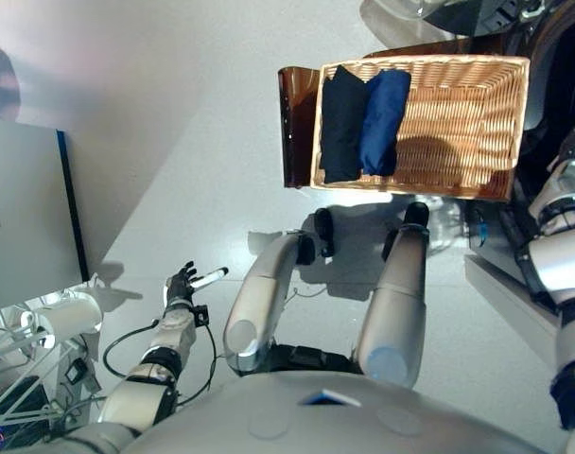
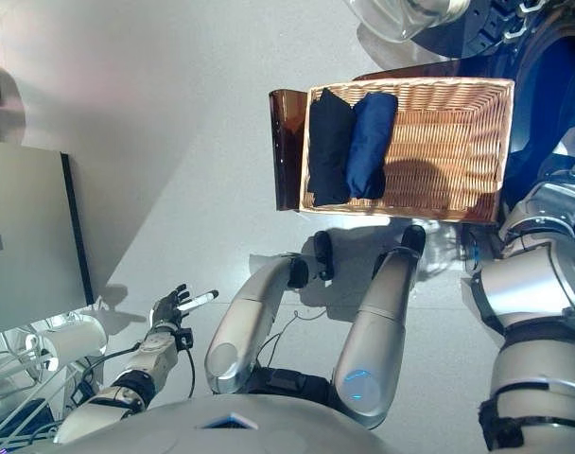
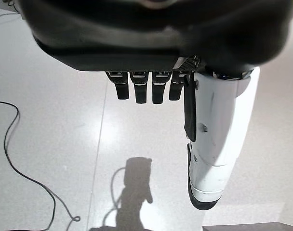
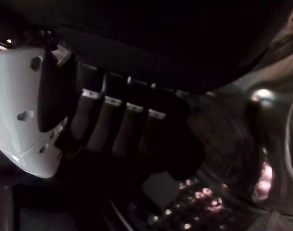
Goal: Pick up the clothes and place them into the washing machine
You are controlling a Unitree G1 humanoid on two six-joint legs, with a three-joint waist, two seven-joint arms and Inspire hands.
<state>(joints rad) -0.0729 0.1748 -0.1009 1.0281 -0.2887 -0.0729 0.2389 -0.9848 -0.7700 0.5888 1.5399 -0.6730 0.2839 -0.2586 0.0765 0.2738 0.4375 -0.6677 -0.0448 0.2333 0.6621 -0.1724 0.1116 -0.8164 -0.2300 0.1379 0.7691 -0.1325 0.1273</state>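
A wicker basket (image 1: 514, 123) stands ahead on a brown stand, holding a folded black garment (image 1: 342, 123) and a folded blue garment (image 1: 382, 118) side by side at its left end. My right arm reaches off to the right into the washing machine's dark opening (image 2: 543, 85); the head views hide its hand. In the right wrist view my right hand (image 4: 117, 125) is inside the metal drum (image 4: 262, 178), fingers partly curled and closing, over a dark mass I cannot identify. My left hand (image 1: 181, 284) hangs low at the left, open and empty, over bare floor (image 3: 64, 144).
The basket rests on a brown stand (image 1: 295, 123). A grey cabinet (image 1: 23, 218) stands at the left, with a white roll (image 1: 70, 317) and a wire rack below it. The washing machine's body fills the right edge.
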